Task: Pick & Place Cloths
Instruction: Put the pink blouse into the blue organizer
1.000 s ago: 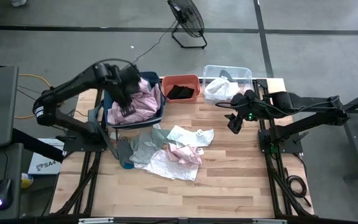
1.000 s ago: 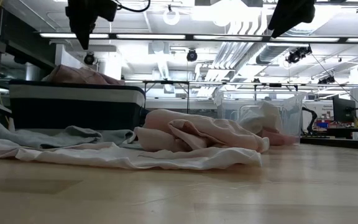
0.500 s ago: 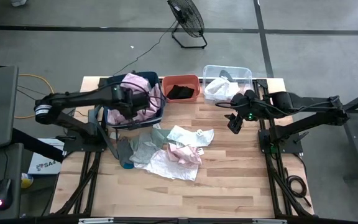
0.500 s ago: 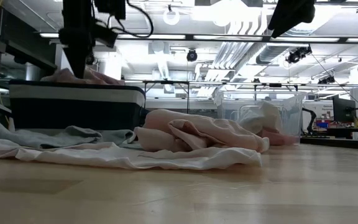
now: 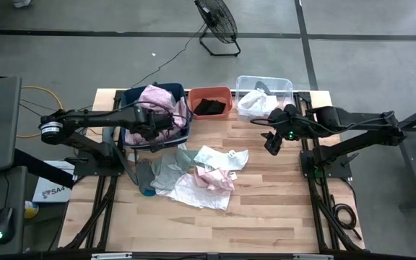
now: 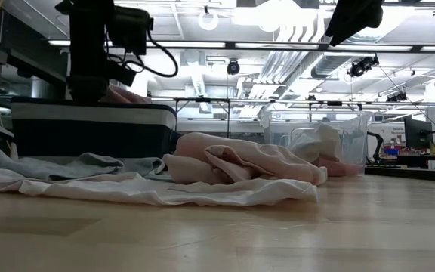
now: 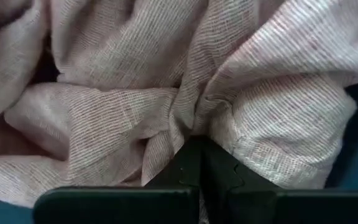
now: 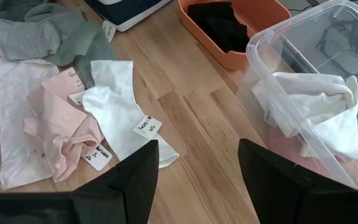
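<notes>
The left arm has dropped into the blue bin (image 5: 130, 137); its fingers (image 7: 197, 163) are pinched shut on the pale pink cloth (image 7: 166, 93). Right fingers (image 8: 194, 177) hang open, empty.

Box on the floor left of the table (image 5: 51, 191): dark print reading about "SA4".
Tag on the white cloth (image 8: 148, 126): two short lines of handwriting — too small to read.
Tag on the pale pink cloth (image 8: 97, 157): dark handwriting, not legible.
Tag on the pink piece beside the white cloth (image 8: 77, 98): marks visible, not legible.
Tag near the dark bin (image 8: 109, 30): writing visible, cannot be made out.
Low view: no lettering can be read.
Left wrist view: only striped pink fabric, no text.
</notes>
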